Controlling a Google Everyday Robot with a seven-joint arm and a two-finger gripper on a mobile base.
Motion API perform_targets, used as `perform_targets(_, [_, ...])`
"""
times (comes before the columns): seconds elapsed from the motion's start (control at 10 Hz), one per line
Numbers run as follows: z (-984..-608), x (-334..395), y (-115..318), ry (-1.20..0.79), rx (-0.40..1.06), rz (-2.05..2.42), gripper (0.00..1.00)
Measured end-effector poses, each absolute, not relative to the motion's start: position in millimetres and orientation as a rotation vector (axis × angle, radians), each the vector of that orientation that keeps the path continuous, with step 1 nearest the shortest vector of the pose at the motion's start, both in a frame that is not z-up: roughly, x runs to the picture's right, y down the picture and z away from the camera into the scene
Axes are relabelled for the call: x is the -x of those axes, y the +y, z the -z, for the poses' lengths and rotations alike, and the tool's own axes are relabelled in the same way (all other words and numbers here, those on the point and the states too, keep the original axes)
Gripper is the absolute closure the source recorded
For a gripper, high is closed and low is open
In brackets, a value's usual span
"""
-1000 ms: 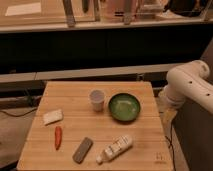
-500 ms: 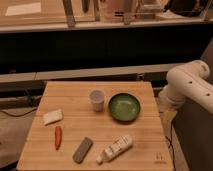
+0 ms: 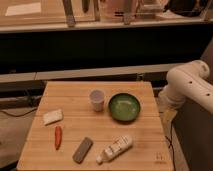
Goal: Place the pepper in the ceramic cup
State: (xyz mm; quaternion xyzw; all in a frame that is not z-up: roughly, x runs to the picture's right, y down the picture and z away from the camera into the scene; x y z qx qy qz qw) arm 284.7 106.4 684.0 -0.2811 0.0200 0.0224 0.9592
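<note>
Camera view: bent arm (image 3: 189, 86), gripper partly seen

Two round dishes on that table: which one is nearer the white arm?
The green bowl: wide, shallow, and right of the small whitish cup. The arm stands at the right; its gripper is partly in view.

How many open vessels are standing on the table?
2. The cup stands near the middle of the table; the green bowl stands just right of it. Nothing seems hidden. The gripper is partly in view; the arm shows at the right.
</note>
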Motion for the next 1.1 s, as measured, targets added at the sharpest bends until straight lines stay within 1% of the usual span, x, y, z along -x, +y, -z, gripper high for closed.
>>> perform_targets(0.8, [-682, -280, 106, 0.042, 0.564, -0.032, 0.2])
perform_targets(1.1, [-680, -235, 100, 0.036, 0.543, 0.024, 0.2])
